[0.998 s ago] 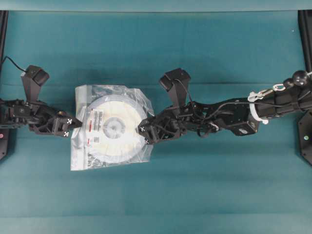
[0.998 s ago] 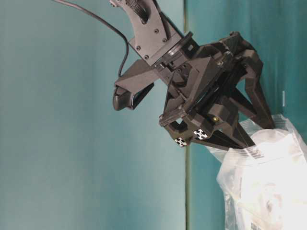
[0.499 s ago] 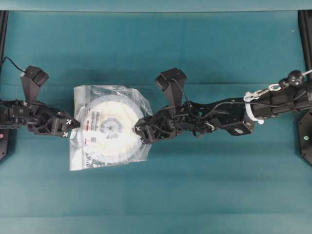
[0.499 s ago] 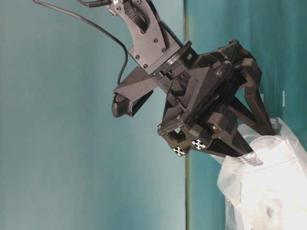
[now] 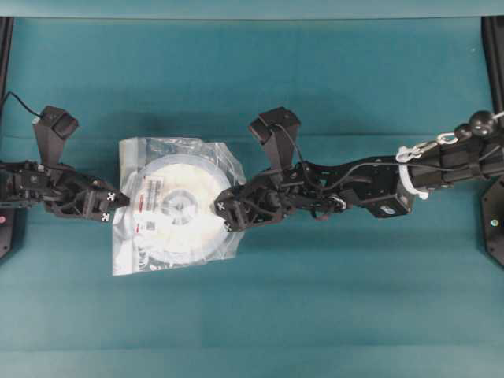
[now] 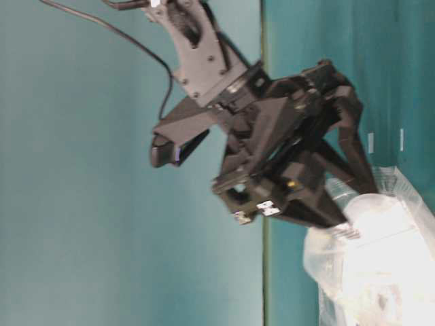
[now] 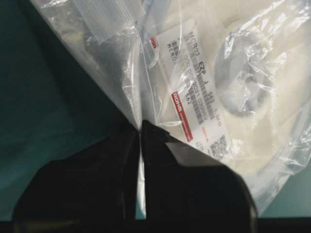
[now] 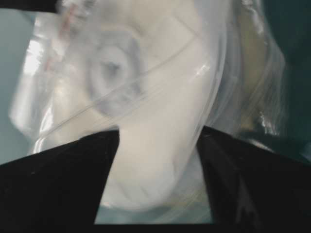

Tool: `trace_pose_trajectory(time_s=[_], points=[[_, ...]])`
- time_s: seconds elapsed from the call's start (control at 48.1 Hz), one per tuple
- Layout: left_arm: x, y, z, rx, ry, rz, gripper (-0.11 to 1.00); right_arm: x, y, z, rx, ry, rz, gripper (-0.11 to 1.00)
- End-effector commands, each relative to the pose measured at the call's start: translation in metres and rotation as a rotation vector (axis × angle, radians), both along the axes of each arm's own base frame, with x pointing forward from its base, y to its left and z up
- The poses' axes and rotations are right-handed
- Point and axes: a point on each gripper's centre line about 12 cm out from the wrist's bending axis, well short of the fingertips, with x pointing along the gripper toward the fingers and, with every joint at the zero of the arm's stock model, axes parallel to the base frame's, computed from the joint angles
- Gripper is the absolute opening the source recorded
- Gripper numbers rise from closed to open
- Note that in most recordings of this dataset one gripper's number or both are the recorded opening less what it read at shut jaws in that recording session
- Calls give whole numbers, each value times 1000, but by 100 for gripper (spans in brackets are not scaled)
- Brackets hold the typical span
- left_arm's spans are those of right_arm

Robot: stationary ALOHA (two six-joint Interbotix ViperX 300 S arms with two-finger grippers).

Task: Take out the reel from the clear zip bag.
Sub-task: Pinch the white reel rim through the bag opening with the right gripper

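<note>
Right gripper (image 5: 227, 214) shifted further left over the reel (image 5: 179, 209), teal table (image 5: 315, 315), jaws spread astride the clear zip bag (image 5: 126, 256), left gripper (image 5: 120, 198) pinched tight on bag edge, reel inside bag.

Teal table (image 5: 315, 299); clear zip bag (image 5: 130, 256) on it

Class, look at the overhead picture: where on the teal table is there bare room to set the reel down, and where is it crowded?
Bare cloth runs along the whole near strip of the table below the clear zip bag, and along the far strip above both arms. The middle band is crowded: left gripper on the bag's edge, reel inside, right gripper at its other side.
</note>
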Motion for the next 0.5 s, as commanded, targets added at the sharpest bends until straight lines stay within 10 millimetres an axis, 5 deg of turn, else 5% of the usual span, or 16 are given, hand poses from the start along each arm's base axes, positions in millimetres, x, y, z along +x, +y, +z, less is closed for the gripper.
trace_pose_trajectory(time_s=[0.0,0.478], points=[[4,0,3,6,-16,-8,2,11,5,25,0,-66,12,71],[4,0,3,6,-15,-8,2,1,7,12,31,35,35,38]])
